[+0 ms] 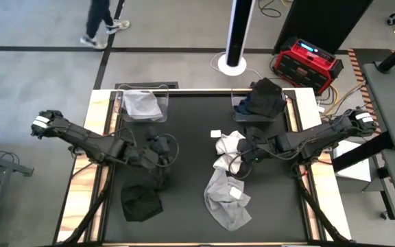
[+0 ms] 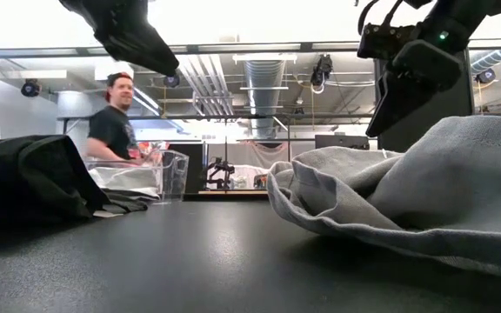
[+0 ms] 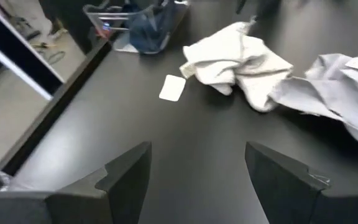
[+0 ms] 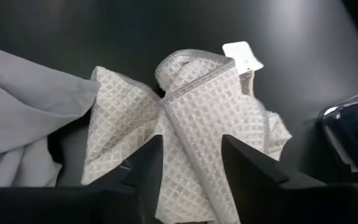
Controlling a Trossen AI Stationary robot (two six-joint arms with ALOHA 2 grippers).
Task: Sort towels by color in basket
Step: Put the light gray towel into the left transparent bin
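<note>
We see two clear baskets at the table's far edge, one per colour group: the left basket (image 1: 142,104) holds a light grey towel, the right basket (image 1: 260,103) holds dark ones, black and navy. That split seems to be why the remaining cloths lie where they do, still waiting on the mat (image 1: 184,171).

Our right gripper (image 1: 244,156) hangs over the white towel (image 1: 226,152), a waffle-weave piece with a small tag. In the right wrist view its fingers (image 4: 145,163) are parted and straddle a raised fold of that towel (image 4: 197,118); nothing is clamped between them. We judge this a lining-up for a pinch on the fold.

Just beside the white towel, toward the near edge, lies a larger grey towel (image 1: 226,199), touching it.

Our left gripper (image 1: 162,149) hovers over bare mat near the table's middle, fingers (image 3: 126,174) wide apart and empty. The black towel (image 1: 141,202) lies near it, toward the near-left corner, apart from the fingers.

A loose white tag (image 1: 216,134) sits on the mat between the white towel and the baskets.
</note>
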